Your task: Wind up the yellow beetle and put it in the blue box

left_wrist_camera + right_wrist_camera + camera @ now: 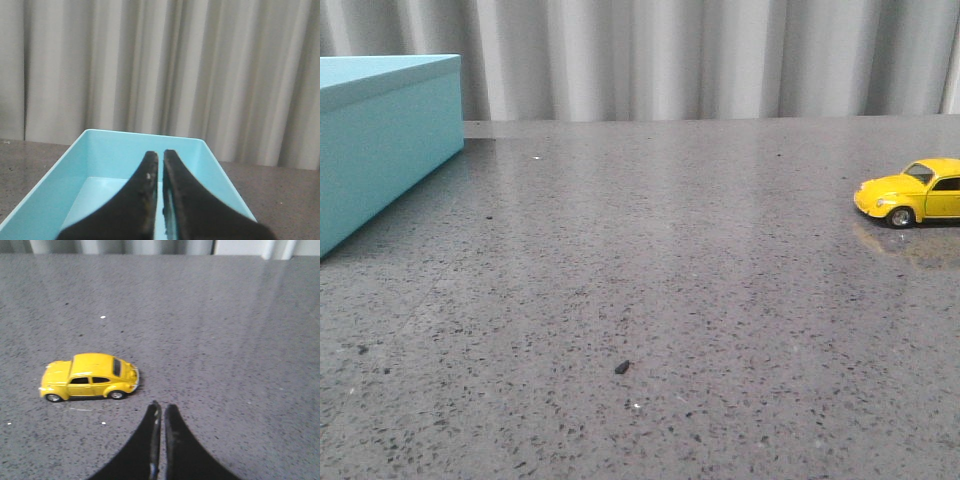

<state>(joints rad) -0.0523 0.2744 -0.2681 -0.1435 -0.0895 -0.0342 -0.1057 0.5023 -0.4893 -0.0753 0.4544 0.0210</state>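
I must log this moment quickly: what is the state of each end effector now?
Left end effector: closed, holding nothing, above the blue box.
Right end effector: closed, empty, beside the yellow beetle.

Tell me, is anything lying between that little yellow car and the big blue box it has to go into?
Nothing large. In the front view the yellow beetle stands at the far right and the blue box at the far left, with bare grey table between them. Only a tiny dark speck lies nearer the camera, off the direct line.

left gripper fingers pressed nearly together, hovering over open blue box, grey curtain behind
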